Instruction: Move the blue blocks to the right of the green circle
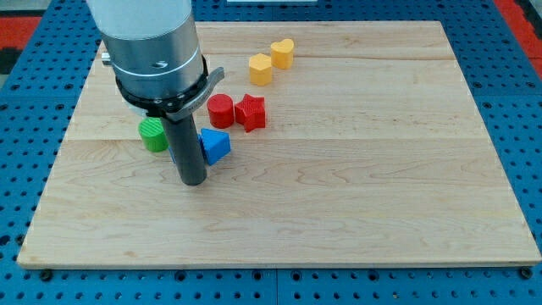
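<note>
The green circle (154, 134) lies at the board's left, partly behind the arm. A blue triangular block (215, 146) sits just to the right of my rod. A sliver of a second blue block (170, 152) shows at the rod's left edge; the rest is hidden behind the rod. My tip (194, 180) rests on the board just below and left of the blue triangular block, close to it, and below and right of the green circle.
A red cylinder (220, 111) and a red star (251, 112) sit above the blue block. A yellow hexagon-like block (261, 69) and a yellow heart (282, 52) lie near the top. The wooden board (356, 195) sits on a blue pegboard.
</note>
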